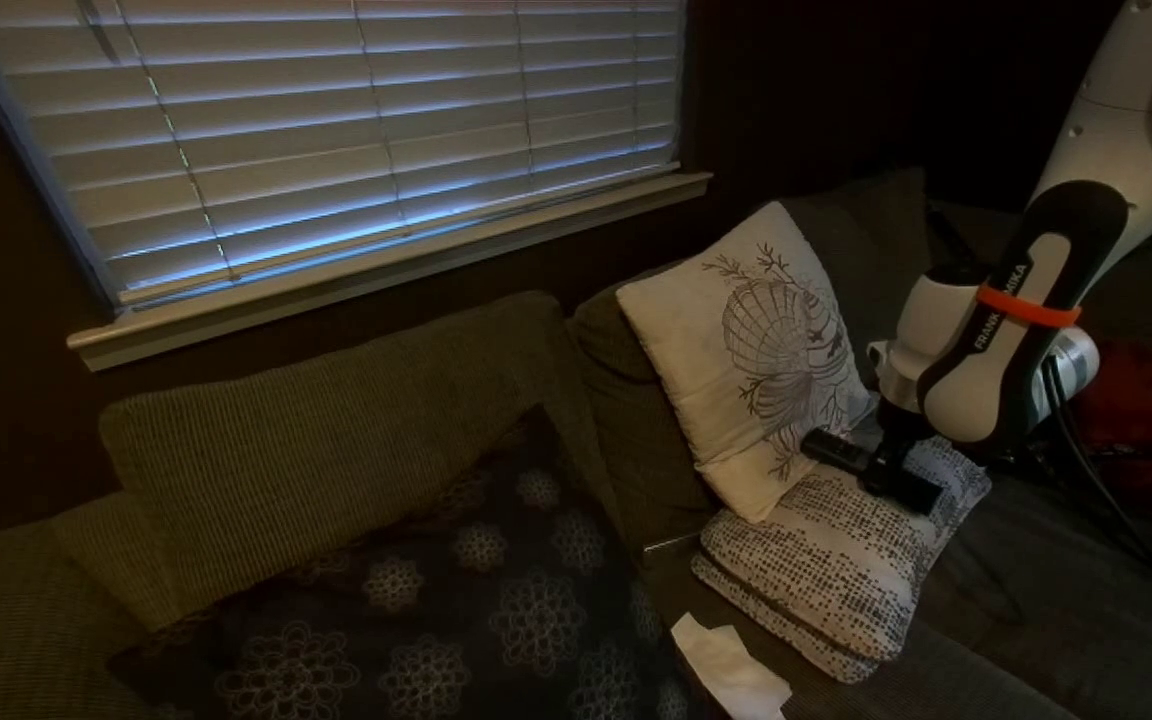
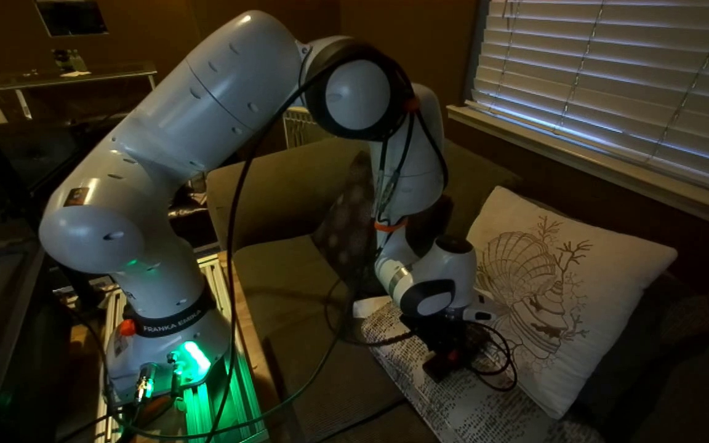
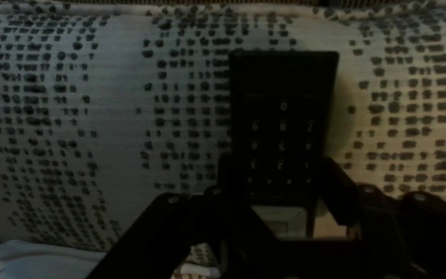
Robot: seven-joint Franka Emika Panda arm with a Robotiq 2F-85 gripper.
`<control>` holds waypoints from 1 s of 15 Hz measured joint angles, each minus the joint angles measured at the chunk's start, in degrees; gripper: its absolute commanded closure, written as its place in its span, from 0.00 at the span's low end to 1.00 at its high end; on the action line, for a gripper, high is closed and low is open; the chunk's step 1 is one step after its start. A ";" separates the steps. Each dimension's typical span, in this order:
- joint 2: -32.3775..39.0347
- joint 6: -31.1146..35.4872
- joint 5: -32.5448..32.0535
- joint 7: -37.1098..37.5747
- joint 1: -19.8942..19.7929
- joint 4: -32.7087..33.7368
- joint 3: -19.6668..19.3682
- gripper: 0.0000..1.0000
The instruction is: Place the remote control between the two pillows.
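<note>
Gripper (image 3: 276, 166): appears to pinch the remote control (image 3: 279, 139) by its long sides; too dark to see full contact.
Remote control: over the speckled pillow (image 1: 826, 560), in front of the shell pillow (image 1: 751, 360). Keypad faces the wrist camera; that end looks wider, so probably tilted. Resting on fabric or just above: can't tell.
Placing: reads as the last step. Hold the pinch, shift toward the shell pillow, aim for the line where its lower edge meets the speckled pillow.
Lowering: slow. Plump fabric will likely sag and mask first touch.
Release: only once the remote control is supported; then straight up, so nothing drags it.
Shell pillow: leans on the sofa back (image 1: 631, 440); may tip or slide if bumped.
Cable loop (image 2: 515, 371): hangs beside the gripper, in front of the shell pillow. Snag risk in and out.
White paper (image 1: 731, 665): near the speckled pillow's edge, leave it.
Navy cushion (image 1: 481, 600): well apart, not blocking.
Blinds (image 1: 376, 140): little light through; black on black reads poorly.
</note>
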 measured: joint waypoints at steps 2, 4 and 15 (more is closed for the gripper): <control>0.00 0.01 0.00 -0.16 -0.13 0.02 0.06 0.72; 0.00 0.03 0.00 -0.13 -0.12 0.02 0.06 0.72; -3.99 0.28 6.21 8.37 -2.85 -6.97 3.03 0.72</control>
